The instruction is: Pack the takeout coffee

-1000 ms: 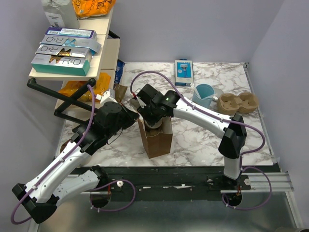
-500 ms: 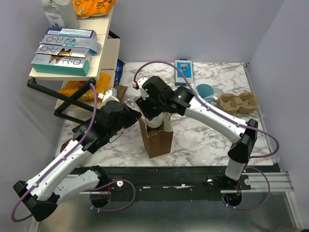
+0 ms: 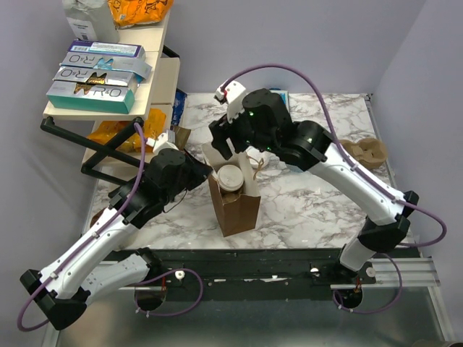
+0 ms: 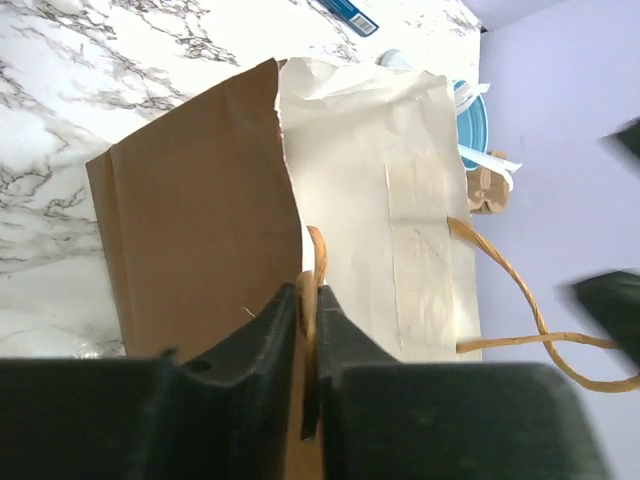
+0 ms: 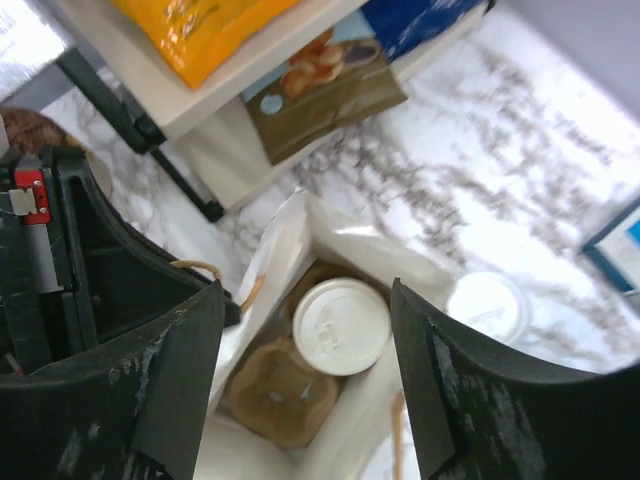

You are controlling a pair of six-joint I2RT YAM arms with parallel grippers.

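Well — cup (image 3: 231,176) in bag (image 3: 236,211); "R·O" boxes (image 3: 98,76)

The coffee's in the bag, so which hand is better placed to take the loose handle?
Right, probably. The right hand hangs open above the paper bag, close to its loose handle, while the left hand is clamped on the bag's other side.

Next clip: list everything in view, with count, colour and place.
takeout coffee: one, white lid on a cream cup, inside the paper bag
paper bag: one, brown, upright mid-table
cup carrier: one, brown pulp, right side of table
mug: one, light blue, past the bag
flat boxes: three, blue and white, stacked on the shelf
orange packets: two, shelf levels at left
left pincer: one, black, closed on the bag's rim
right pincer: one, black, open above the bag
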